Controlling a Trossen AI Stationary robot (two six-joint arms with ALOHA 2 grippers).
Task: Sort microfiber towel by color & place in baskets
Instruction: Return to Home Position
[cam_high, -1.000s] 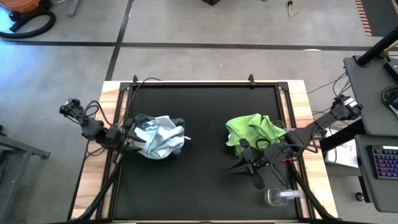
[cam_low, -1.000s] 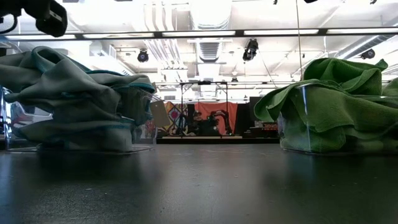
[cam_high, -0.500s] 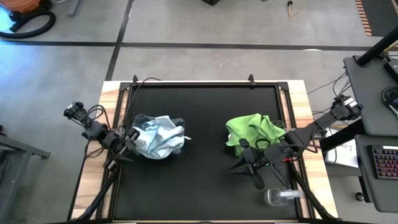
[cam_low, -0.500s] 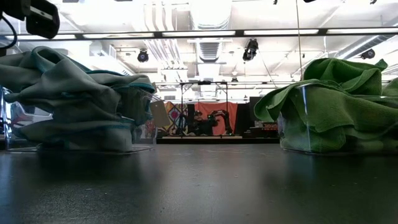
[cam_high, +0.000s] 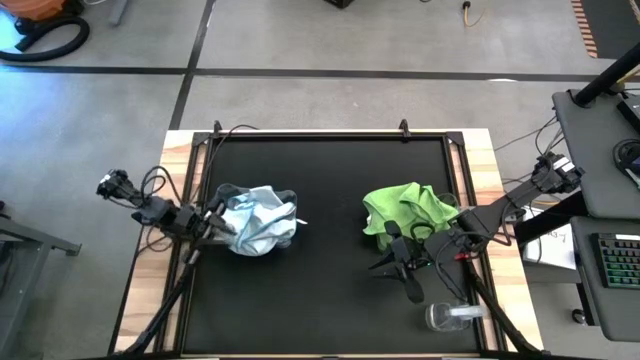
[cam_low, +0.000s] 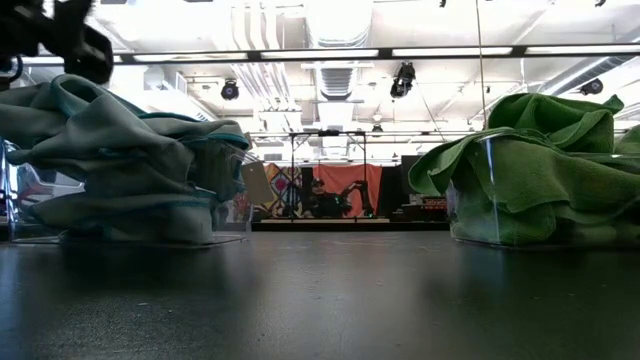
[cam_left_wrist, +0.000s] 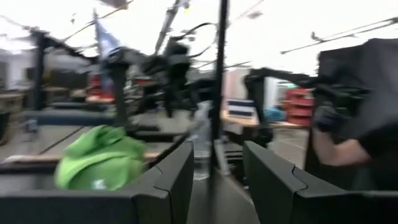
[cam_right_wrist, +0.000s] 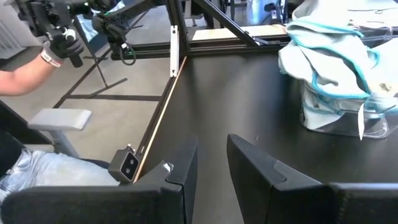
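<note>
Pale blue microfiber towels (cam_high: 256, 220) are heaped in the left clear basket (cam_right_wrist: 339, 121), spilling over its rim. Lime green towels (cam_high: 404, 210) fill the right basket (cam_low: 482, 190) and hang over its edge. My left gripper (cam_high: 220, 225) hovers at the blue pile's left side, open, with nothing between its fingers (cam_left_wrist: 168, 180). My right gripper (cam_high: 384, 263) hangs above the mat, just near of the green pile. It is mostly shut and empty in the right wrist view (cam_right_wrist: 212, 168), which looks across at the blue pile.
A small clear round container (cam_high: 455, 316) lies at the near right corner. Black frame rails (cam_high: 330, 133) border the mat (cam_high: 330, 290). The wide strip between the two baskets holds nothing. A person's hand (cam_right_wrist: 53, 53) and legs show beyond the table's near edge.
My left arm has sunk a little beside the blue pile and swung slightly; its dark shape sits lower in the low view. Both towel piles and my right gripper have kept still.
</note>
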